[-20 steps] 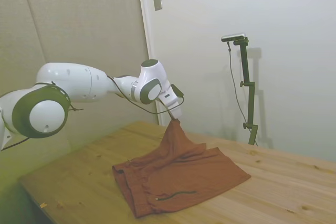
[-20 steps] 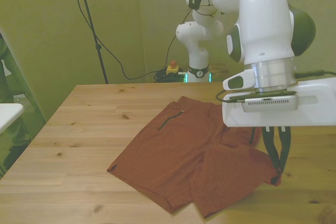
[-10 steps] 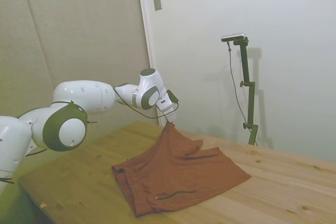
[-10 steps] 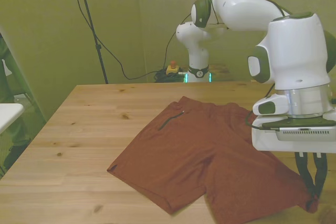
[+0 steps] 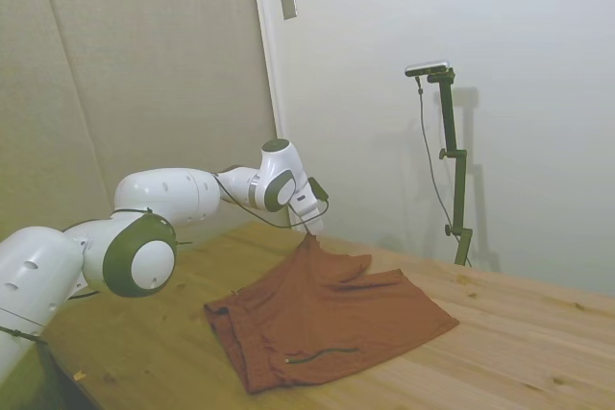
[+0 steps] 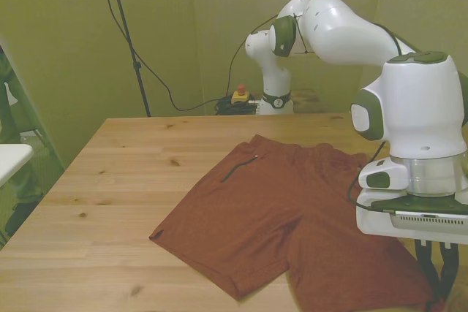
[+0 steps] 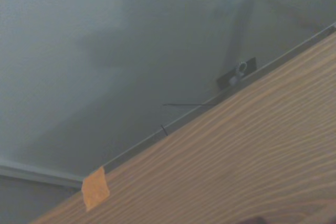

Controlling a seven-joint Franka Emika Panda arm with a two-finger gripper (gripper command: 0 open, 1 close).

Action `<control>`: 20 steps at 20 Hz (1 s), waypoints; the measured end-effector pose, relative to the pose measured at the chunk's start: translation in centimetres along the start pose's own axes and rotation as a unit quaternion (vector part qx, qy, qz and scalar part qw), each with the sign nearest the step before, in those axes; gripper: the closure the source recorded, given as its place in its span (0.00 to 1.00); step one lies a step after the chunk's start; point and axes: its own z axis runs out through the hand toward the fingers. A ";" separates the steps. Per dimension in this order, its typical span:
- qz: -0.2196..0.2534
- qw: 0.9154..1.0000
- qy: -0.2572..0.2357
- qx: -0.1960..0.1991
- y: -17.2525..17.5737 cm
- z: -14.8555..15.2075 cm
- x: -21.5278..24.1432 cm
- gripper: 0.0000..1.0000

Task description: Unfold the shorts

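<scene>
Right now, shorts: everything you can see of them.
The shorts are rust-brown soft cloth, lying mostly spread on the wooden table, both legs showing. The waistband lies toward the far edge in the front view, with a thin dark pocket zip slanting just below it. One leg's hem corner is pinched in the gripper and lifted into a peak, seen from the side; the rest lies flat with slight wrinkles.

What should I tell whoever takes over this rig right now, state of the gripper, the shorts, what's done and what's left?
Gripper: jaws shut on a leg corner of the shorts, held just above the table, in the front view's lower right.
Shorts: mostly spread flat, waistband toward the far edge; the held corner rises to a peak in the side view.
Done: both legs look opened out.
Left: probably lower the corner, release, check for folds.
</scene>
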 end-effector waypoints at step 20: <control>-0.004 1.000 -0.001 0.006 -0.6 -5.1 0.0 0.00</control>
